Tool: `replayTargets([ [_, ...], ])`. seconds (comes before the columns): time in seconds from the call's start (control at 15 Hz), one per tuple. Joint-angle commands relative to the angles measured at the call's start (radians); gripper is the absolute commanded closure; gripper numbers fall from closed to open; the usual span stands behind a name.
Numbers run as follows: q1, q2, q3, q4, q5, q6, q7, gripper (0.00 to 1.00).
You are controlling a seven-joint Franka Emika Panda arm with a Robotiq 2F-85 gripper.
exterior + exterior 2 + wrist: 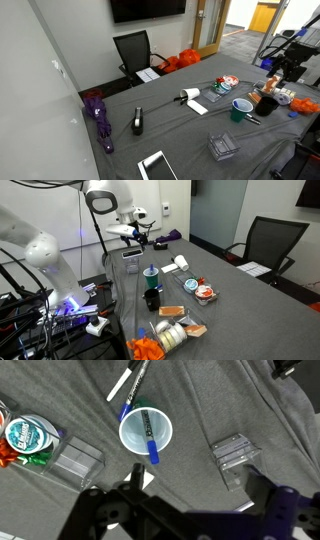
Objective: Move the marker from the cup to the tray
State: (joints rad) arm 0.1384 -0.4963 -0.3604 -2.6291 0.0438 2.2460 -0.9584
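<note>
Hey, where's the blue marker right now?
In the wrist view the marker sits inside the cup near the picture's centre, with two loose pens just above it and a clear container to its lower left.

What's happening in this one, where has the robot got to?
The arm's pincer hovers above the grey table, open and holding nothing. The blue marker stands in the cup, almost straight below the wrist camera, so it has not yet been grasped. The small tray with red patches lies farther along the table, apart from the cup. A clear plastic container sits on the cup's other side. The move has not started.
</note>
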Motion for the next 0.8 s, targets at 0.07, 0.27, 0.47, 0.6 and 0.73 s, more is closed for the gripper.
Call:
replayTargets([
  [0.07,-0.045,0.041,0.031,0.019,0.055,0.006,-0.157,0.00],
  [0.27,-0.056,0.051,0.042,0.023,0.063,0.009,-0.169,0.00],
  [0.47,-0.056,0.049,0.047,0.023,0.062,0.009,-0.166,0.00],
  [0.6,-0.054,0.054,0.043,0.024,0.063,0.015,-0.180,0.00],
  [0.73,-0.032,0.099,0.013,0.017,0.101,0.098,-0.260,0.00],
])
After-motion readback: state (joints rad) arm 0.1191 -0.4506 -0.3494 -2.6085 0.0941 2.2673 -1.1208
